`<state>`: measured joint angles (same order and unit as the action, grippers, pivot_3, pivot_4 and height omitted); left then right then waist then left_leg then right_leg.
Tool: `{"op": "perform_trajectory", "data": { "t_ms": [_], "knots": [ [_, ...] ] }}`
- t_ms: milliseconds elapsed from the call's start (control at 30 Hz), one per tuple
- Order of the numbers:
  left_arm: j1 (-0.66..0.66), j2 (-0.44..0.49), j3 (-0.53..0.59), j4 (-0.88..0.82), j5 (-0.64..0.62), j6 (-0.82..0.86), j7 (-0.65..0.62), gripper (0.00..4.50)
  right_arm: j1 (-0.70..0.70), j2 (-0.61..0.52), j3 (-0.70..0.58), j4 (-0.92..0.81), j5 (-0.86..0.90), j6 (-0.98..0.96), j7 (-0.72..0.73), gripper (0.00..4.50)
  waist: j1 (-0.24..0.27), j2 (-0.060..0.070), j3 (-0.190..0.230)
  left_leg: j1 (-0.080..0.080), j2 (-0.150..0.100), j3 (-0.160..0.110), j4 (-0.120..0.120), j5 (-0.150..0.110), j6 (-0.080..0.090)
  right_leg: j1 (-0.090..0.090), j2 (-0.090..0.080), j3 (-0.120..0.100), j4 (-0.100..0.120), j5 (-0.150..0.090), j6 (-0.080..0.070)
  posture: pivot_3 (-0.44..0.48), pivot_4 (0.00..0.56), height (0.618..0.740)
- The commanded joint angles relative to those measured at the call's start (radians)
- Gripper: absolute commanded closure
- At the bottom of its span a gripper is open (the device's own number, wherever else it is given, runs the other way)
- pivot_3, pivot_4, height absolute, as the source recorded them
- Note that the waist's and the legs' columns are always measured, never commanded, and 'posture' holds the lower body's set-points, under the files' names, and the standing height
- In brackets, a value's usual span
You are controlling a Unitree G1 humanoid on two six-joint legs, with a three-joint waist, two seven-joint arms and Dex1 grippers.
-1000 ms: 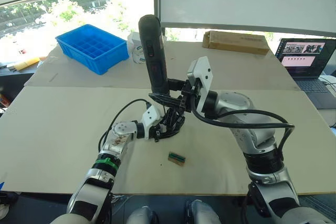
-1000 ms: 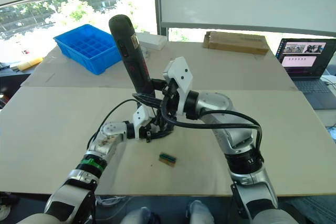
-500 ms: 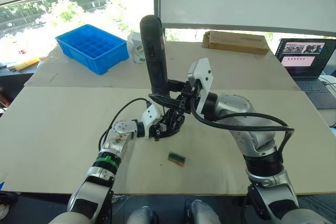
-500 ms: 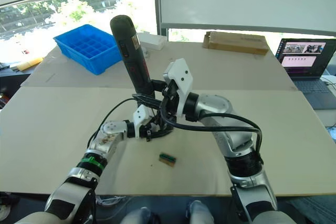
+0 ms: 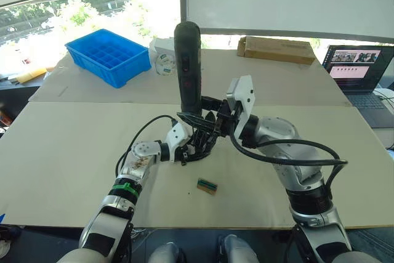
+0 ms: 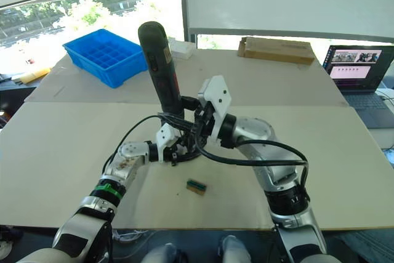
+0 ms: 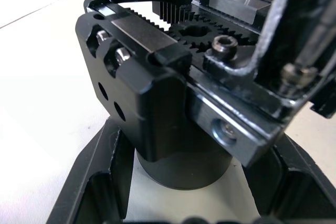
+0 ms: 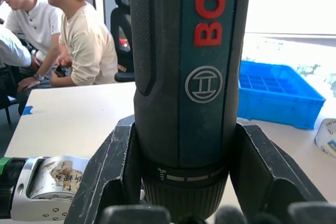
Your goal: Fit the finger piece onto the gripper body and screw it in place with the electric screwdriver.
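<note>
Around the gripper body [image 5: 198, 146] the way is crowded: the left pincer [image 5: 186, 150] clamps it from one side, and the right pincer [image 5: 206, 115] holds the electric screwdriver [image 5: 188, 66] upright over it. Nearer the robot than the body lies a small green-topped block [image 5: 207, 185]; the surface [image 5: 74, 152] beside it is bare.

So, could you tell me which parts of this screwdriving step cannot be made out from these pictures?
- Bit tip of the electric screwdriver: in the eye views, hidden among the right gripper and left gripper.
- Finger piece: not separable from the dark cluster around the gripper body.
- Screw being driven: the left wrist view shows several screw heads; which one cannot be told.
- Screwdriver's ends: cut off by the right wrist view's edges.
</note>
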<state>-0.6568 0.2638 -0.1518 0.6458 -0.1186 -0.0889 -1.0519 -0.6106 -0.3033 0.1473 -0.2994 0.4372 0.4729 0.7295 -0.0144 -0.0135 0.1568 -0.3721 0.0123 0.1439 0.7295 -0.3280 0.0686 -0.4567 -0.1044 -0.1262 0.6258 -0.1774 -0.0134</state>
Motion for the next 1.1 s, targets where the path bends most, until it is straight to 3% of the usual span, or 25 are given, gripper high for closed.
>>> {"op": "perform_trajectory", "data": {
  "t_ms": [33, 567, 1100],
  "knots": [
    [-0.036, 0.002, 0.022, -0.011, -0.014, -0.017, 0.005, 2.19, 0.025, -0.03, 0.019, 0.054, -0.016, 0.013, 0.031, 2.58, 0.0, 0.0, 0.0, 0.0, 0.0, 0.0, 0.0, 0.0, 0.0, 0.0, 0.0, 0.0, 0.0, 0.0, 0.0, 0.0, 0.15, 0.738],
    [-0.052, 0.007, 0.027, 0.001, -0.013, -0.021, 0.012, 2.19, -0.008, -0.118, 0.133, 0.238, -0.091, 0.109, 0.089, 2.58, 0.001, 0.001, -0.005, 0.005, 0.0, 0.001, 0.0, 0.0, 0.0, 0.003, -0.002, 0.002, 0.001, 0.0, 0.0, 0.0, 0.15, 0.738],
    [-0.051, 0.013, 0.031, 0.0, -0.014, -0.024, 0.019, 2.19, -0.047, -0.13, 0.126, 0.279, -0.101, 0.074, 0.101, 2.58, 0.001, 0.002, -0.009, 0.006, 0.001, 0.0, 0.0, 0.0, 0.0, 0.004, -0.004, 0.002, 0.002, 0.0, -0.001, 0.0, 0.15, 0.738]
  ]
}}
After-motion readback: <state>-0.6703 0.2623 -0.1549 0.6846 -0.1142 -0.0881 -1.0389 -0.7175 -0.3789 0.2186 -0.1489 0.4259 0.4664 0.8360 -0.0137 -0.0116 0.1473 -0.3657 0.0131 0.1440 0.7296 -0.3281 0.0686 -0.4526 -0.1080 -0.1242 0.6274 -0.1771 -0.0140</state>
